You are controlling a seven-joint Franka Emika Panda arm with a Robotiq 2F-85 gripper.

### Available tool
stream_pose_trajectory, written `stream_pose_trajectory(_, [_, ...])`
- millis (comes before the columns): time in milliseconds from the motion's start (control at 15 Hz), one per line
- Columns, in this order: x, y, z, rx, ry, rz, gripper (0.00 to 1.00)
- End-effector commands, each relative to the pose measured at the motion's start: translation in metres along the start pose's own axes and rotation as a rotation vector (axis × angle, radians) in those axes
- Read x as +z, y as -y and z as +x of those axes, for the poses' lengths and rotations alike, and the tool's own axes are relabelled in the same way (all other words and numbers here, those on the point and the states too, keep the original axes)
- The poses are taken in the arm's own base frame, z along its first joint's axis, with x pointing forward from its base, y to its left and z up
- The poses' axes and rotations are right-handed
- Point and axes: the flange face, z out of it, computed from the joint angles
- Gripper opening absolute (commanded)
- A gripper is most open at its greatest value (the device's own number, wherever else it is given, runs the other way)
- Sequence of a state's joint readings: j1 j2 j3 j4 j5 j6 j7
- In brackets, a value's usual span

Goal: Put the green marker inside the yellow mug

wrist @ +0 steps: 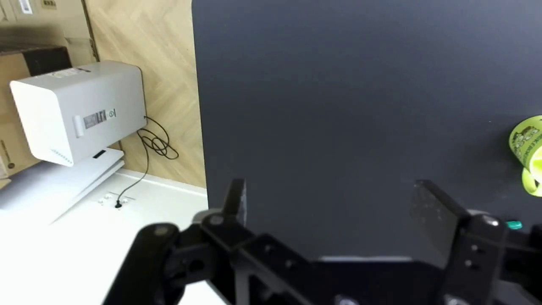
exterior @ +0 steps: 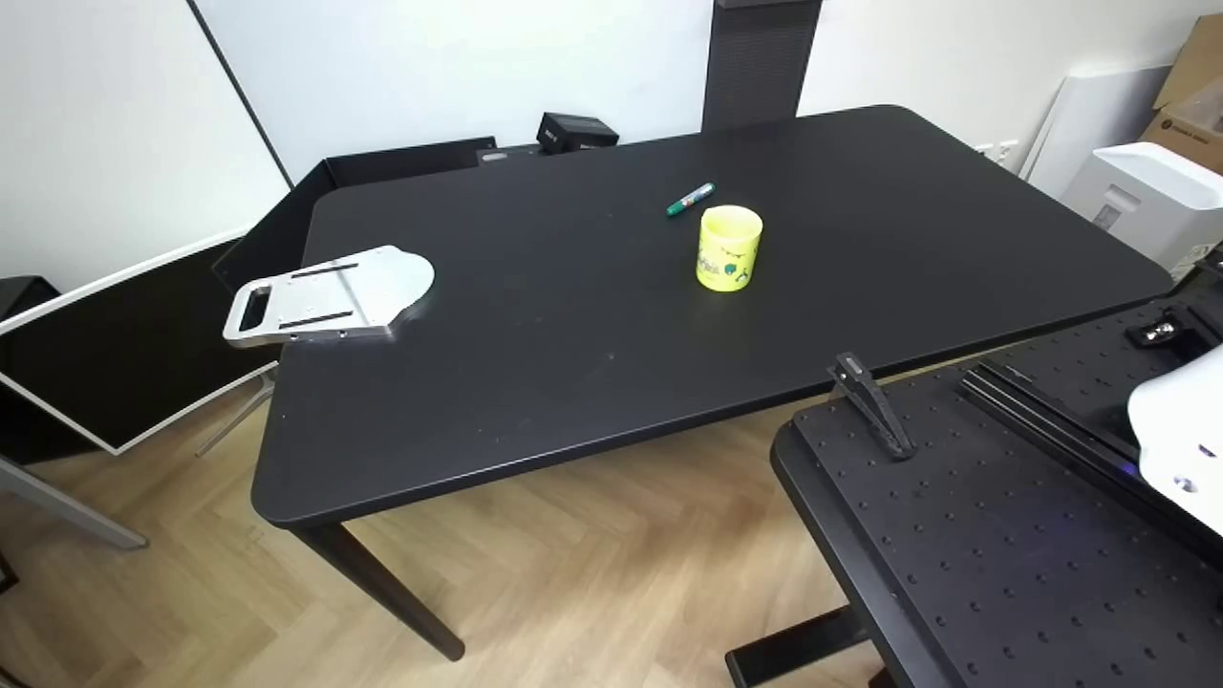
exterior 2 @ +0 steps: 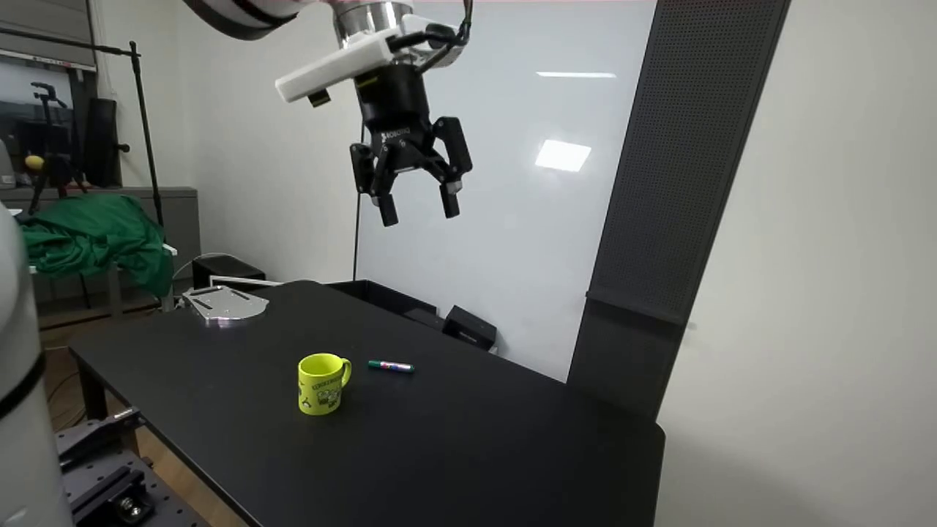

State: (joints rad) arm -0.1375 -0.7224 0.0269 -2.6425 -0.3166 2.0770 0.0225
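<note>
1. The desk [exterior: 497,401] spreads across the centre of an exterior view, a smooth matt black slab with rounded corners.

2. The robot arm [exterior 2: 373,25] shows at the top of an exterior view, and its hand [exterior 2: 421,214] hangs well above the desk at the upper middle of the frame. The dark, blocky fingers stand wide apart with nothing between them. The current step looks like the approach, before any grasp. In the wrist view the green marker [wrist: 515,225] peeks out at the lower right, partly hidden by a finger, so the next move probably calls for shifting towards that side, coming down and straddling the thin barrel.

3. The silvery plate [exterior: 334,294] lies at the left of an exterior view: flat, apparently metal, with two dark slots, a cut-out grip and a rounded end.

4. The yellow mug [exterior 2: 320,384] stands upright, left of and below the centre of an exterior view, its looped handle turned right. It is a smooth, straight-sided cylinder with small dark printed figures, likely rigid ceramic, mouth upward.

5. The green marker [exterior 2: 391,366] lies flat on the desk, below the centre of an exterior view, near the yellow mug but apart from it. A slim round stick with teal ends and a pale, colour-printed barrel, it may roll if nudged.
</note>
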Motion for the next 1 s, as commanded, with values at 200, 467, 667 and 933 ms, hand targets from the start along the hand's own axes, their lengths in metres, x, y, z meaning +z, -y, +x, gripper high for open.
stream_pose_trajectory(200, [0.015,0.025,0.014,0.320,0.029,-0.070,1.00])
stream_pose_trajectory(467, [0.027,0.001,0.021,0.513,0.049,-0.063,1.00])
stream_pose_trajectory(667, [0.037,-0.017,0.025,0.658,0.052,-0.062,1.00])
stream_pose_trajectory(933, [0.053,-0.025,0.039,0.849,0.047,-0.060,1.00])
